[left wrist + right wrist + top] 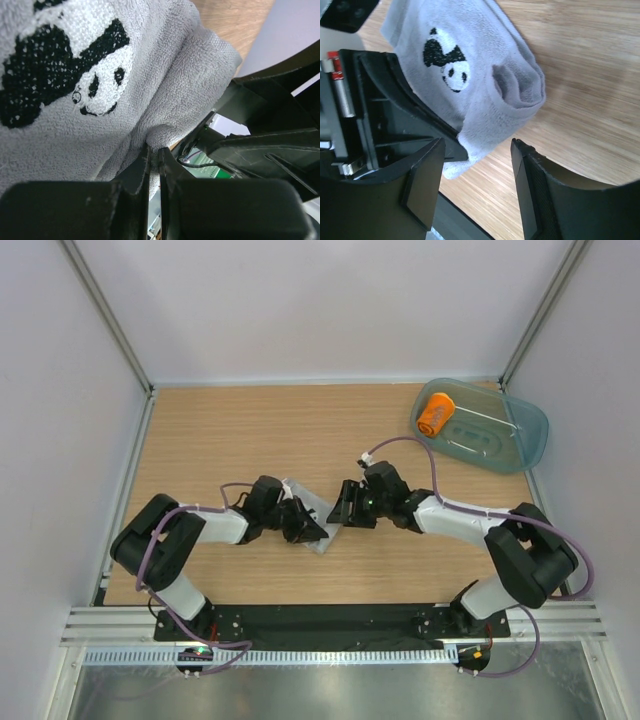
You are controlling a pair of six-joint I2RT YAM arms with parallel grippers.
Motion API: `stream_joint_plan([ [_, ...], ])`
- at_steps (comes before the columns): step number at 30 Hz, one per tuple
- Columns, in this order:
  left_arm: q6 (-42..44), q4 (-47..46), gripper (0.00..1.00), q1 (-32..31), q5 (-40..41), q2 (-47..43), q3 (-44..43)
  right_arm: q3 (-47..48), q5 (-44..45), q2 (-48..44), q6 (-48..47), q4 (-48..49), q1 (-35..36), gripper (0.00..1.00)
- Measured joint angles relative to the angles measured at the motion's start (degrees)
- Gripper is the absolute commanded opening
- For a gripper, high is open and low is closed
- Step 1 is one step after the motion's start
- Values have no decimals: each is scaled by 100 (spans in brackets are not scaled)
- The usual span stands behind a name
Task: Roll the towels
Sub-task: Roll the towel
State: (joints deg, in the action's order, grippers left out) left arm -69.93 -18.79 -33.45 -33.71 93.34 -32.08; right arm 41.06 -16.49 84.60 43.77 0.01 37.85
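Grey towel (485, 65): light grey terry with a black-and-white panda motif (446, 60) stitched on the upper face. It's mid-counter, roughly central left to right and nearer the front edge. Not flat and not a finished roll: bunched and loosely folded over itself, with one end curled into a soft tube whose open end (512, 87) shows. The rest lies slack on the wood. One folded edge is pinched in the left end effector (155, 150).

Orange towel (435, 413): bright orange, already rolled into a short, tight cylinder. It lies on its side inside the tub (530, 435) at the far right corner of the counter, against the tub's left end, well apart from the grey one.
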Motion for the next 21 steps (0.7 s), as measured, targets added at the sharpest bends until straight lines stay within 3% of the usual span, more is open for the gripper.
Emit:
stream_joint_plan([
  [4,103,68,0,0,17,-13,0,221,291,151,-15,-372,105,69],
  [9,317,273,0,0,79,-116,-2,542,608,374,-33,-719,205,68],
  [13,457,396,0,0,129,-219,-2,817,719,859,-57,-831,254,58],
  [16,568,531,0,-2,216,-330,-2,944,763,1167,-92,-935,295,34],
  [18,643,647,1,-2,299,-433,-7,1001,756,1235,-85,-968,330,27],
  [19,699,713,4,-2,334,-474,-13,1034,763,1241,-87,-977,345,24],
  [21,844,905,22,-7,435,-573,-44,1099,787,1241,-105,-1001,382,22],
])
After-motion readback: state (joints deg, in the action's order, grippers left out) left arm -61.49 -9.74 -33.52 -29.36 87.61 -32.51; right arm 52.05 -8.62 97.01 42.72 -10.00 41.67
